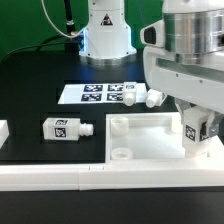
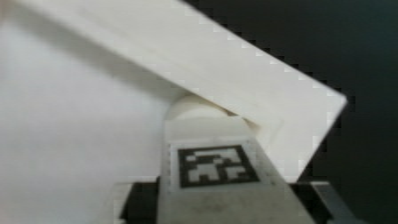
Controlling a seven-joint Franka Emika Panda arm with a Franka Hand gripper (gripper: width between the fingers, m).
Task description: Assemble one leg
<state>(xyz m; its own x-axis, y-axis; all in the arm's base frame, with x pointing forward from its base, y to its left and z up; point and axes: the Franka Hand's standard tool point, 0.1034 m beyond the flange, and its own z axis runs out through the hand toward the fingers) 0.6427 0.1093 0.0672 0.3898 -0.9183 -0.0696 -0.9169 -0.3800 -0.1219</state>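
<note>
Between the fingers of the hand, a small white plastic tagged leg is pinched, peg forward against the large white square tray-like piece, presumably for insertion at a corner hole.

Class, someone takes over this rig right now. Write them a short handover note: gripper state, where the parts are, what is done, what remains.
Gripper: jaws shut on a leg, held at the tabletop corner, on the exterior view's right.
Wrist view: its peg end points at that corner; seating cannot be told.
Loose legs: one on the exterior view's left, two by the marker board.
Left: seat the held leg.
</note>
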